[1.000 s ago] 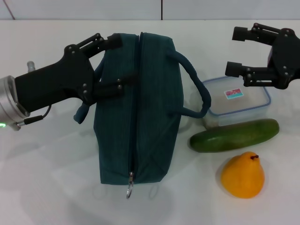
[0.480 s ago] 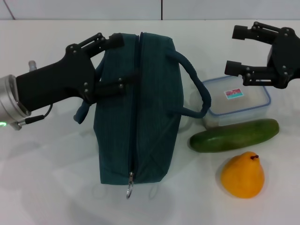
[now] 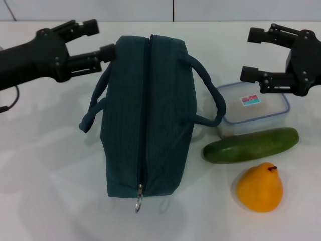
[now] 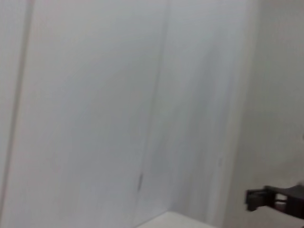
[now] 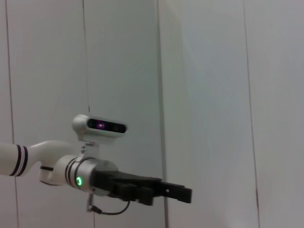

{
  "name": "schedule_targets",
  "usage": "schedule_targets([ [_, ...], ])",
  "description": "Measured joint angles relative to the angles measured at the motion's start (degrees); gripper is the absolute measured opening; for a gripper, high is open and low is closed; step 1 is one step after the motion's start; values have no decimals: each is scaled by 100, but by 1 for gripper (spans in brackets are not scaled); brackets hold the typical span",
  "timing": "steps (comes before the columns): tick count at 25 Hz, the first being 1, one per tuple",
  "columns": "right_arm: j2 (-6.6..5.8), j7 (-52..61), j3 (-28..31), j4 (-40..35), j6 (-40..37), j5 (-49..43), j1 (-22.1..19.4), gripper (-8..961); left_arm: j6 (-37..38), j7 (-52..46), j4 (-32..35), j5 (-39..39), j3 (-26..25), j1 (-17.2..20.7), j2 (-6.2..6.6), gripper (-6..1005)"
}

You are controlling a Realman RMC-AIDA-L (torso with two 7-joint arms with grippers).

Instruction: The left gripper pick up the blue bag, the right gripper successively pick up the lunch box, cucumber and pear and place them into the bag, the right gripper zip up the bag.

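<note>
Both fingers of left gripper [image 3: 95,37] apart, seemingly clear of blue bag [image 3: 145,115]

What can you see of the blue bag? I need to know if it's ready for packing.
The bag is dark teal fabric, lying lengthwise on the white table, its long top zipper shut, with the metal pull ring at the near end. Two padded handles flop out to either side. The open left gripper is at its far left corner, gripping nothing. The right handle lies against the lunch box.
</note>
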Motion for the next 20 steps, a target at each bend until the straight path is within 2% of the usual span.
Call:
schedule_targets([
  [10, 87, -2, 7, -1, -1, 2, -23, 838, -161, -1222, 147, 1017, -124, -307, -68, 885],
  [20, 148, -1, 93, -1, 23, 1, -47, 830, -726, -1405, 202, 1430, -123, -366, -197, 884],
])
